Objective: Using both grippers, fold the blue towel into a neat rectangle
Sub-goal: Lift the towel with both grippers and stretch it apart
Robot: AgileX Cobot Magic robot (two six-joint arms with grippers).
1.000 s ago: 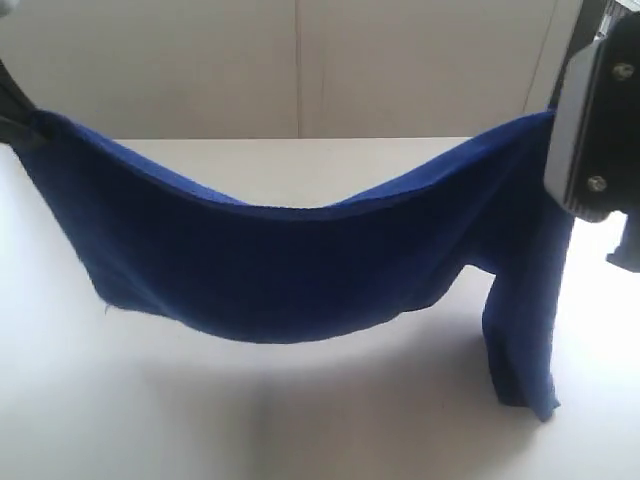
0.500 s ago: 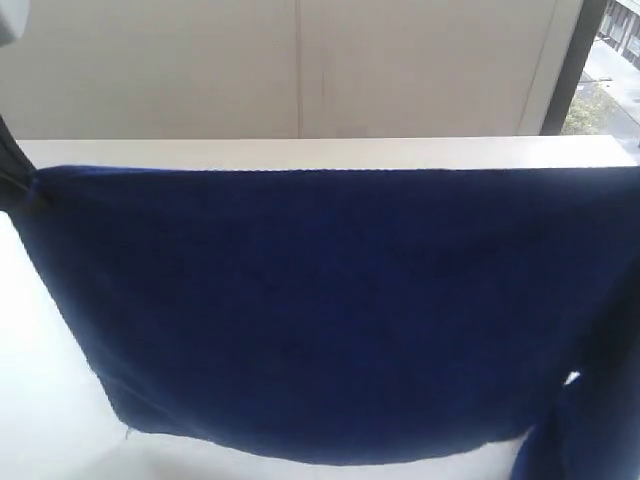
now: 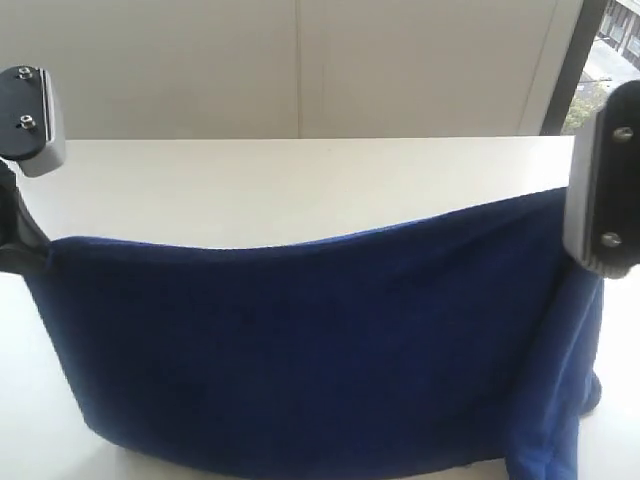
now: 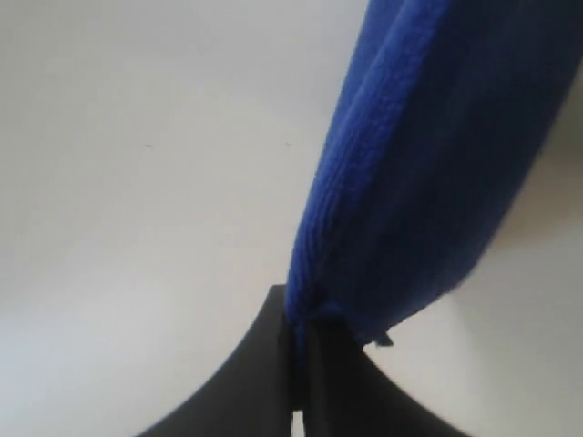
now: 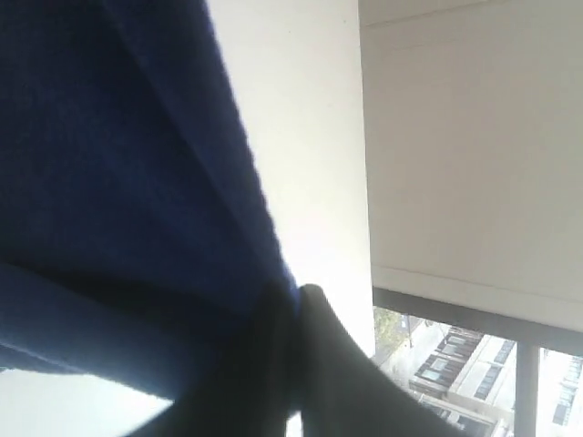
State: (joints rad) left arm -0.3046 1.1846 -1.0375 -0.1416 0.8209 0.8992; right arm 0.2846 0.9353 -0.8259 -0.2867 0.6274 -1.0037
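Observation:
The blue towel (image 3: 320,350) hangs as a wide sheet between my two grippers above the white table (image 3: 300,185). Its top edge sags slightly in the middle and sits higher at the right. Its lower edge rests near the table's front, and a fold trails down at the right. My left gripper (image 3: 28,252) is shut on the towel's left top corner, and the left wrist view shows the black jaws (image 4: 297,320) pinching the blue hem (image 4: 328,218). My right gripper (image 3: 588,205) is shut on the right top corner, with cloth (image 5: 118,182) bunched at its jaws (image 5: 296,299).
A pale wall (image 3: 300,60) stands right behind the table's far edge (image 3: 300,140). A dark window frame (image 3: 568,70) rises at the far right, with buildings outside. Bare tabletop shows behind the towel.
Half a second ago the towel was stretched high and taut. Its top edge has since come down and slackened a little, and both gripper plates have come into view.

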